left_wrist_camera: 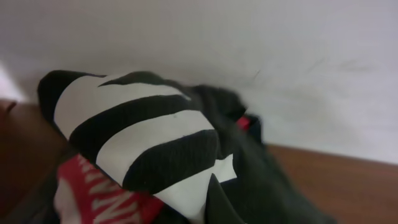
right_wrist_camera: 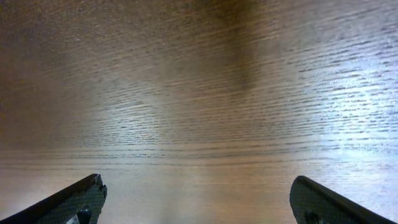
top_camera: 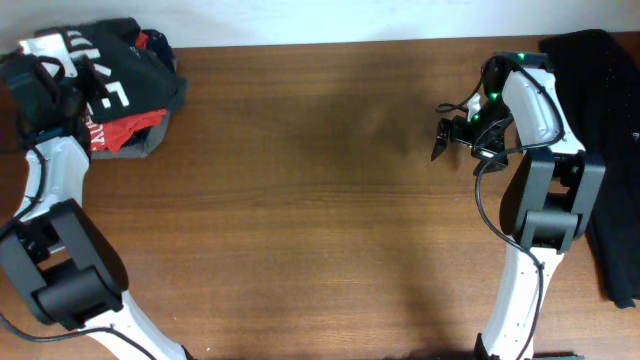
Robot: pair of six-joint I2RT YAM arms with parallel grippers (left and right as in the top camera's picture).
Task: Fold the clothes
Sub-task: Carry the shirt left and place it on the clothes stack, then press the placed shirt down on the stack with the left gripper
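Note:
The black T-shirt [top_camera: 120,62] with white lettering lies bunched on a pile at the table's far left corner. In the left wrist view it [left_wrist_camera: 155,140] shows close up. My left gripper [top_camera: 45,95] is at the pile's left side, against the cloth. In its wrist view only a dark tip [left_wrist_camera: 214,202] shows at bottom centre, pressed into the black fabric, so it appears shut on the shirt. My right gripper [top_camera: 445,135] hovers over bare wood at the right. Its fingers [right_wrist_camera: 199,199] are wide apart and empty.
A red tee with white lettering [top_camera: 125,132] lies under the black shirt and also shows in the left wrist view [left_wrist_camera: 93,196]. Another dark cloth [top_camera: 605,150] hangs over the table's right edge behind the right arm. A white wall runs along the far edge.

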